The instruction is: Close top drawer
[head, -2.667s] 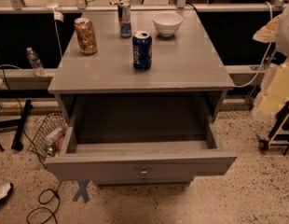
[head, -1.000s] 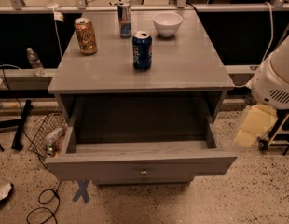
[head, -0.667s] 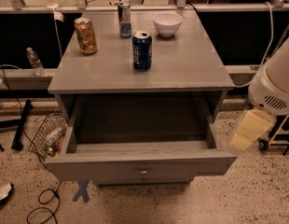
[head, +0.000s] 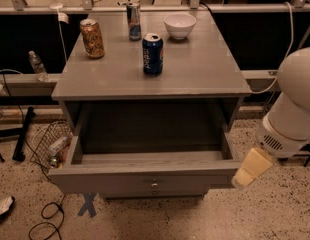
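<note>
The top drawer is a wide grey drawer pulled far out of its grey cabinet. Its deep box looks empty inside. A small round metal knob sits in the middle of its flat front. My gripper is cream-coloured and hangs from the white arm on the right. It sits just off the right end of the drawer front, at about the height of the front's top edge. I cannot tell if it touches the drawer.
On the cabinet top stand a blue can, a gold can, a slim can and a white bowl. A wire basket, a cable and a blue tape cross lie on the floor at left.
The arm has come in from the right and the gripper has moved down and left, to the drawer front's right end. The drawer has not moved.
</note>
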Controlling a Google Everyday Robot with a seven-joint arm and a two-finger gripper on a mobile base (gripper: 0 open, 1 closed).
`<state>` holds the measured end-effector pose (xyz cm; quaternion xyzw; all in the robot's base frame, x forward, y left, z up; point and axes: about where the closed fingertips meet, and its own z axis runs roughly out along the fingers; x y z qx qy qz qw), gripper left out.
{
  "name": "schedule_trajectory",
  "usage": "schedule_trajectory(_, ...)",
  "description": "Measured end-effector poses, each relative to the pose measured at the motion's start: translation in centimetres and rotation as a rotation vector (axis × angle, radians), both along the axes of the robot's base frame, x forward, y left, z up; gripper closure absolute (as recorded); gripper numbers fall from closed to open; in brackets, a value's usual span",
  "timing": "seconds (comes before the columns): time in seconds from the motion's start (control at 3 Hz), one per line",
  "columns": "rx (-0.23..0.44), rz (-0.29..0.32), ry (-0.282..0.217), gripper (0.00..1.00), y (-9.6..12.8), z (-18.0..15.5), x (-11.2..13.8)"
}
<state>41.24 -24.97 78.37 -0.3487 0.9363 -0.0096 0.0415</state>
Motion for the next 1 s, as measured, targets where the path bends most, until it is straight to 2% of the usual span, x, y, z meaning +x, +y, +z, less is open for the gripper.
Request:
schedule_trajectory(0.33,0.012,-0.158,0.062,0.0,-0.2,-3.1,-0.7)
schedule_trajectory(0.67,0.006,-0.295,0.095,0.0,1.2,-6.2,-0.7)
schedule_trajectory(1.0,0.013,-0.342,0.108,0.0,2.5,-7.9,-0.5)
